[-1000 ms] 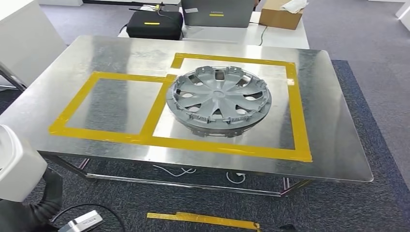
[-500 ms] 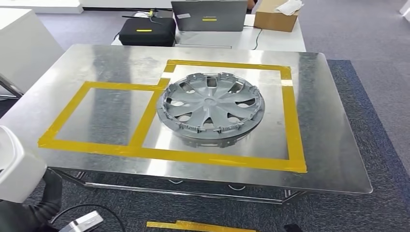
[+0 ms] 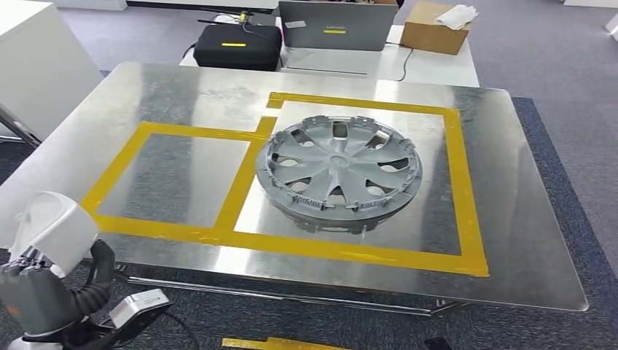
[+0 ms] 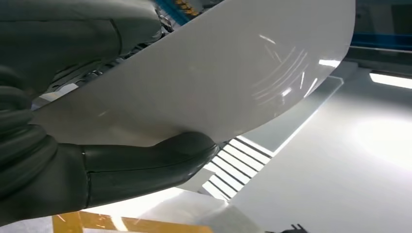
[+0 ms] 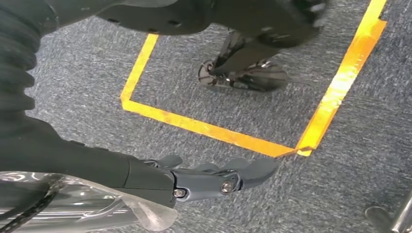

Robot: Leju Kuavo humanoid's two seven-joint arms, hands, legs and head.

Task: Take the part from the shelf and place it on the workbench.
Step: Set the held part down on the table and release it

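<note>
Sizing up the wheel cover for a grip

**Left side.** The left hand [image 4: 97, 170] shows in its wrist view as a ribbed grey cover and a thick dark thumb lying along a glossy white curved surface. It holds this white panel between thumb and fingers. It is well apart from the wheel cover, off the near left corner of the shiny steel workbench [image 3: 525, 240].

**Middle.** The round grey plastic wheel cover [image 3: 339, 171] lies flat on the workbench. It sits inside the larger rectangle of yellow tape [image 3: 466, 189], towards that rectangle's left side, just right of the smaller taped square [image 3: 116, 171]. No hand touches it.

**Handling.** It is probably light and fairly stiff, but thin. The small clips standing around the rim look easy to snap. Smooth plastic on polished steel is likely to slide if pushed. The best hold is at the outer rim or through a spoke opening, not on the clips.

**Right side.** The right hand [image 5: 209, 179] hangs low over grey carpet [image 5: 340, 170]. Its fingers are stretched out with nothing in them, far from the wheel cover.
</note>
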